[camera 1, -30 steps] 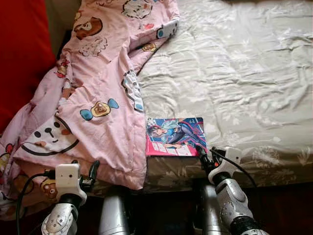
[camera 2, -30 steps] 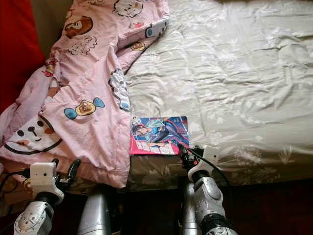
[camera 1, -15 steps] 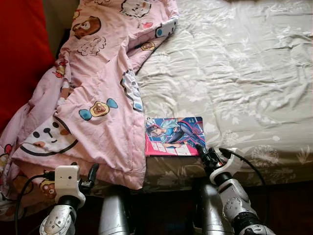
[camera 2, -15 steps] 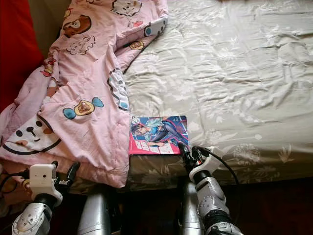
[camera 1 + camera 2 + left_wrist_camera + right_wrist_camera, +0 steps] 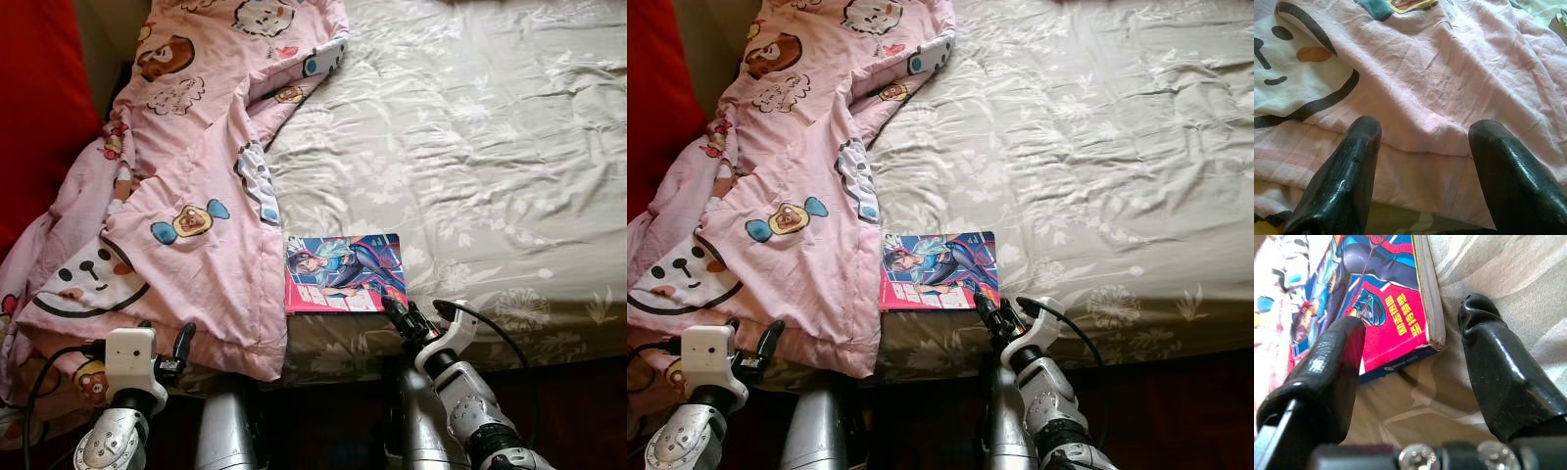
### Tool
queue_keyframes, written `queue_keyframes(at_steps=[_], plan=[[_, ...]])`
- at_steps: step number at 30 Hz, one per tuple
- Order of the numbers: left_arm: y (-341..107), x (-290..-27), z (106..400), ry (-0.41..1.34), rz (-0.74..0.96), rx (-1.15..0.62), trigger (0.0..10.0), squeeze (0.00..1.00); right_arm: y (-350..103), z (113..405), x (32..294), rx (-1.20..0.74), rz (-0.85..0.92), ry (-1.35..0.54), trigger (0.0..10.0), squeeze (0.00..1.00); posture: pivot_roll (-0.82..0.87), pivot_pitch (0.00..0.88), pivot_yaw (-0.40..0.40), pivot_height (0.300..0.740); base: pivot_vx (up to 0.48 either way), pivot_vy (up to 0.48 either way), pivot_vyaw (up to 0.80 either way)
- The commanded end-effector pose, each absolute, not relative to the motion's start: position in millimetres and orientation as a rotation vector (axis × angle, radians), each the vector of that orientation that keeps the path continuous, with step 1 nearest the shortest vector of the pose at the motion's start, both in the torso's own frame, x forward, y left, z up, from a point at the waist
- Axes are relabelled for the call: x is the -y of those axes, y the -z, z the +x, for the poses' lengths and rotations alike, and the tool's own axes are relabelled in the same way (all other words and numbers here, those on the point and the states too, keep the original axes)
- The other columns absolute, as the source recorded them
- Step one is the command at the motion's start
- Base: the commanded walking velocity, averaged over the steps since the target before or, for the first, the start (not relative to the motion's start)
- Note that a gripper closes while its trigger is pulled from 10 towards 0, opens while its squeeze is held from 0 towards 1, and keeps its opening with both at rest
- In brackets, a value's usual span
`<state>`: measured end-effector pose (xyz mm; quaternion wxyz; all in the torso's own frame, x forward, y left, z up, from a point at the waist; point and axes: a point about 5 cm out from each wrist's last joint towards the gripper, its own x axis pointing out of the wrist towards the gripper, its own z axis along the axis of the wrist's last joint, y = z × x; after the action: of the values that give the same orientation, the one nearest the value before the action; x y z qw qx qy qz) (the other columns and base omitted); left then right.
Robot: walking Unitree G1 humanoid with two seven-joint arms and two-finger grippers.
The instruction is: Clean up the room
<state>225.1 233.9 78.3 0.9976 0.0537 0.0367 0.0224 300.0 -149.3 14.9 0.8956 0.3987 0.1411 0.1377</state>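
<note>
While I looked down at the bed (image 5: 509, 147), the comic book (image 5: 345, 273) lay flat near its front edge, just beside the pink blanket (image 5: 186, 196) at its 9 o'clock. My right gripper (image 5: 1415, 338) sat at the book's 5 o'clock corner with its jaws open, one finger over the cover and one beside the pages. My left gripper (image 5: 1422, 142) hung by the blanket's edge, jaws open too, holding nothing.

I thought the book could slip. Its cover looked shiny and smooth, and the book was a thick paperback. A grip on just one corner might let it sag, or the lower finger might snag the sheet. The sheet was soft, wrinkly and gray-green with pale flowers. The blanket was soft with cartoon animals.
</note>
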Motion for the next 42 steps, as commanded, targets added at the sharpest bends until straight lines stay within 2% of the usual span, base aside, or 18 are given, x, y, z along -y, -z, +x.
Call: queue_keyframes(at_steps=[1, 17, 18, 19, 20, 35, 42], plan=[[-75, -239, 219, -0.054, 0.127, -0.108, 10.0, 0.0, 16, 270, 120, -0.497, 0.965, -0.327, 10.0, 0.0, 0.14, 0.286, 0.105, 0.546, 0.0, 0.0, 0.0], [-75, -238, 222, -0.054, 0.134, -0.102, 10.0, 0.0, 8, 276, 118, -0.446, 1.027, -0.376, 10.0, 0.0, 0.15, 0.277, 0.104, 0.546, 0.0, 0.0, 0.0], [-75, -238, 222, -0.053, 0.133, -0.102, 10.0, 0.0, 7, 277, 118, -0.439, 1.031, -0.38, 4.2, 0.0, 0.15, 0.275, 0.104, 0.546, 0.0, 0.0, 0.0], [-75, -238, 222, -0.053, 0.133, -0.101, 10.0, 0.0, 6, 278, 118, -0.43, 1.034, -0.384, 4.2, 0.0, 0.15, 0.275, 0.104, 0.546, 0.0, 0.0, 0.0], [-75, -237, 223, -0.052, 0.133, -0.102, 10.0, 0.0, 4, 280, 119, -0.419, 1.035, -0.388, 0.0, 0.0, 0.14, 0.272, 0.101, 0.546, 0.0, 0.0, 0.0], [-72, -235, 226, -0.049, 0.134, -0.101, 10.0, 0.0, -5, 288, 122, -0.377, 1.014, -0.419, 0.0, 0.0, 0.14, 0.251, 0.087, 0.546, 0.0, 0.0, 0.0], [-69, -231, 232, -0.061, 0.123, -0.091, 10.0, 0.0, -8, 284, 135, -0.302, 1.011, -0.454, 0.0, 0.0, 0.11, 0.207, 0.058, 0.546, 0.0, 0.0, 0.0]])
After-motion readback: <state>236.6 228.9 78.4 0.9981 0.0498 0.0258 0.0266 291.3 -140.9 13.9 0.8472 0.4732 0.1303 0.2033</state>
